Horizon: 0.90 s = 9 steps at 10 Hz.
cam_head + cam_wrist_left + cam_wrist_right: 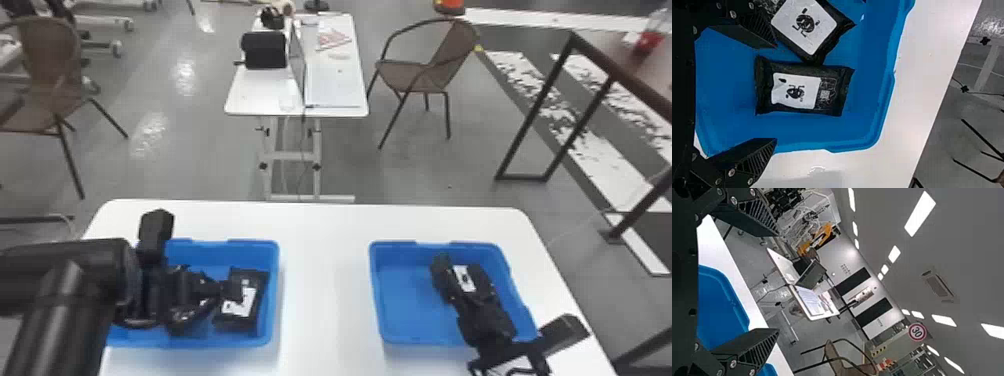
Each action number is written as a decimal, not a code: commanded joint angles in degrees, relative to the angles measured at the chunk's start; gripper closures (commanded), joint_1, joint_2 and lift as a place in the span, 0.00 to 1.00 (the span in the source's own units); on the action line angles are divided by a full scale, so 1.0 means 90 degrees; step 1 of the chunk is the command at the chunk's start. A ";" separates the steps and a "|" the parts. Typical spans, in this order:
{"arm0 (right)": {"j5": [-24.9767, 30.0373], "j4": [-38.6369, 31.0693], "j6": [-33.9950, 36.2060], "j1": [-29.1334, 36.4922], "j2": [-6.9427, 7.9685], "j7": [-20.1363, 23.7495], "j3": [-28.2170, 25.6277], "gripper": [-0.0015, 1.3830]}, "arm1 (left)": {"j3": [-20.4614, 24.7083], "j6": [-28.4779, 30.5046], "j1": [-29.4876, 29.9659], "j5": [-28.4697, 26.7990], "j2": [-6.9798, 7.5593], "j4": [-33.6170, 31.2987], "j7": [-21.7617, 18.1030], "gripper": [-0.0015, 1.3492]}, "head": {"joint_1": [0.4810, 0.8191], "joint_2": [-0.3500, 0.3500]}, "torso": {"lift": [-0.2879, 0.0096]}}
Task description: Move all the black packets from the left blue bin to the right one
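In the head view, the left blue bin (197, 342) and the right blue bin (407, 300) are sitting apart on a white table (325, 280). The left gripper (207, 295) is hanging over the left bin, and a black packet with a white label (257, 295) is lying in there, near the bin's right wall. The right gripper (485, 320) is pointing in over the right bin, where a black packet (465, 278), also with a white label, is lying close to it; how many packets are in there is hard to tell. Farther back, a laptop (298, 70) is standing on a smaller table (265, 95), and a brown chair (435, 75) is standing beside it. In the left wrist view, the left gripper (776, 92) is keeping its two fingers wide apart and is holding nothing. The packet by the wall is lying flat, label up, and a second packet (805, 25) is lying crooked right beside it in the same bin. In the right wrist view, the right gripper (778, 282) is also spreading its fingers wide, with nothing pinched between them. Part of the right bin is peeking out near the fingers, and bright lights (920, 213) are shining on the ceiling (969, 246).
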 commanded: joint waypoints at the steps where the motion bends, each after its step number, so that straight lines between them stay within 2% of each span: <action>1: -0.0014 0.0036 0.0000 -0.0026 0.0000 0.0000 0.0008 0.12 | -0.0008 -0.0215 -0.0136 -0.0091 -0.0003 0.0379 0.0000 0.15 | 0.63 0.39 | 0.97; 3: -0.0053 0.0085 0.0000 -0.0075 0.0000 0.0068 0.0008 0.12 | -0.0067 -0.0674 -0.0439 -0.0003 0.0036 0.1346 0.0000 0.15 | 0.63 0.39 | 0.97; 5: -0.0072 0.0114 0.0009 -0.0124 -0.0010 0.0107 0.0008 0.12 | -0.0115 -0.1124 -0.0673 -0.0013 0.0036 0.2010 0.0000 0.15 | 0.63 0.38 | 0.97; 7: -0.0121 0.0143 0.0039 -0.0124 0.0000 0.0127 0.0008 0.12 | -0.0096 -0.1280 -0.0956 -0.0062 0.0056 0.2693 0.0010 0.16 | 0.63 0.38 | 0.97; 8: -0.0150 0.0153 0.0039 -0.0124 -0.0010 0.0137 0.0008 0.12 | -0.0106 -0.1417 -0.1142 -0.0091 0.0056 0.3181 0.0078 0.19 | 0.63 0.38 | 0.97; 9: -0.0150 0.0153 0.0058 -0.0134 -0.0010 0.0146 0.0008 0.12 | -0.0115 -0.1719 -0.1327 -0.0072 0.0085 0.3680 0.0078 0.28 | 0.63 0.38 | 0.97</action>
